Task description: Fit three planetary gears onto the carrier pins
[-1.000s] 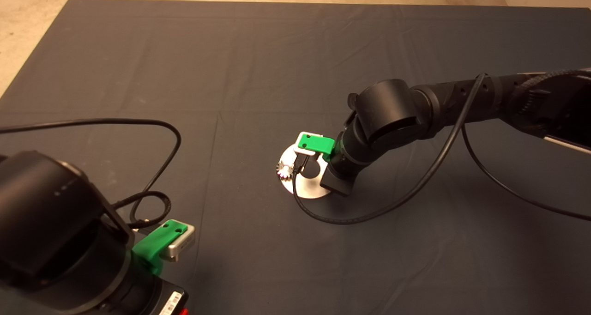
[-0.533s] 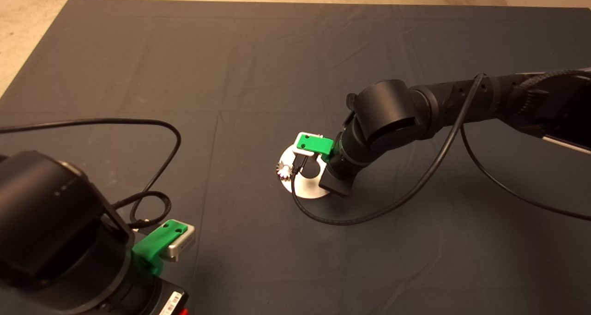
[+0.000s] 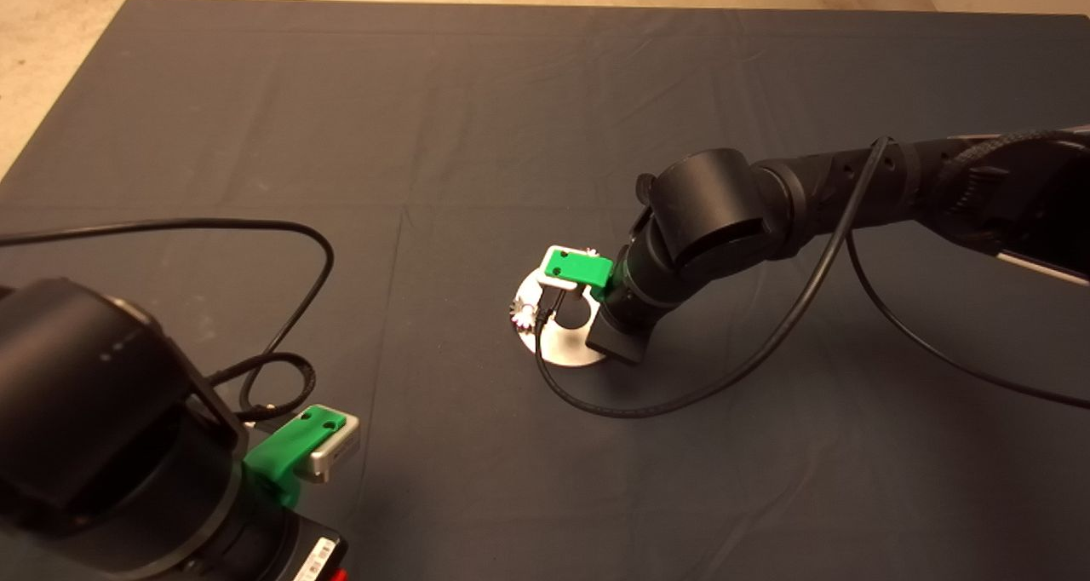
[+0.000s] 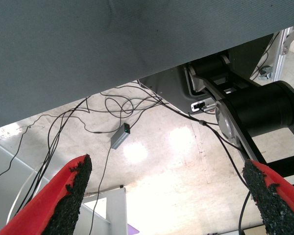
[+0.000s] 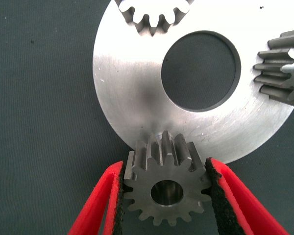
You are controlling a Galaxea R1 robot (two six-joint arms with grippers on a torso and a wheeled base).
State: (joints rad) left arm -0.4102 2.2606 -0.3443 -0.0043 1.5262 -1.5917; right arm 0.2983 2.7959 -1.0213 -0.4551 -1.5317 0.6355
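My right gripper (image 5: 164,169) is shut on a planetary gear (image 5: 165,188) at the rim of the round silver disc (image 5: 127,93); its black pads press the teeth on both sides. Two more gears (image 5: 152,17) (image 5: 284,66) sit on the disc around the large centre hole. The carrier pins are hidden under the gears. In the head view the right gripper (image 3: 566,287) hangs over the disc (image 3: 562,351), with one gear (image 3: 522,311) showing at the disc's left rim. My left gripper (image 3: 311,440) is parked at the lower left, open (image 4: 169,171).
A black cable (image 3: 681,394) loops from the right arm across the mat just below the disc. Another cable (image 3: 281,232) curves over the mat near the left arm. The left wrist view shows the floor with wires beyond the mat edge.
The right arm has edged slightly left over the disc, still holding the gear. The left arm has not moved.
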